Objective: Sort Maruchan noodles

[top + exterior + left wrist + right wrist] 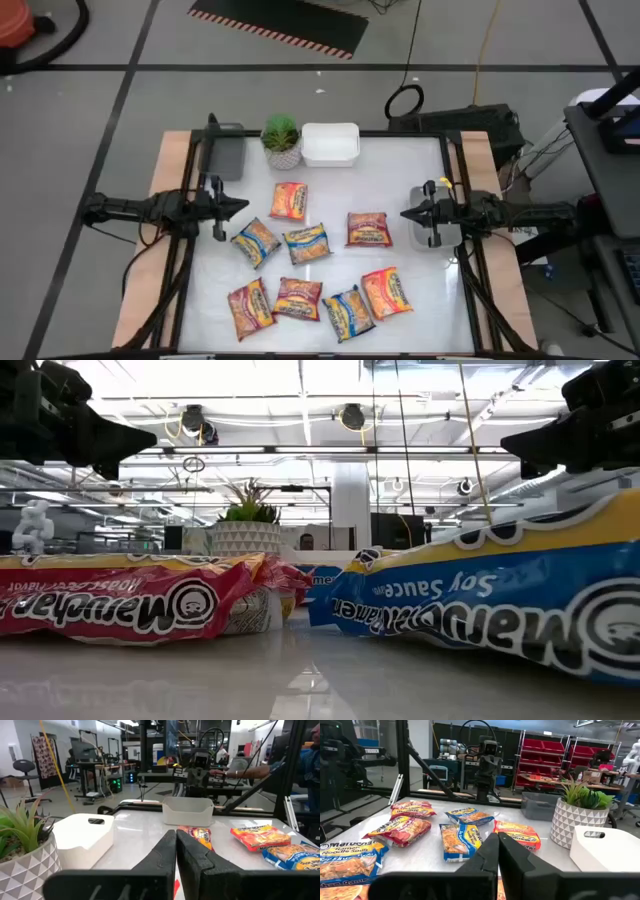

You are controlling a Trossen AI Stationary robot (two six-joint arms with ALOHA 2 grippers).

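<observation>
Several Maruchan noodle packets lie flat and scattered on the white table between the arms, among them one near the plant (pixel 289 200), one in the middle (pixel 306 243) and one with blue trim at the near edge (pixel 348 312). The low view shows a red-trimmed packet (pixel 120 600) and a blue-trimmed one (pixel 480 610) close up. My left gripper (pixel 240 207) hovers shut at the table's left side, pointing right (pixel 176 845). My right gripper (pixel 405 213) hovers shut at the right side, pointing left (pixel 498 845). Neither touches a packet.
A grey tray (pixel 226 155), a small potted plant (pixel 282 140) and a white tray (pixel 330 143) stand along the far edge. Another pale tray (pixel 432 228) sits under the right gripper. Wooden strips (pixel 172 200) border the table's left and right sides.
</observation>
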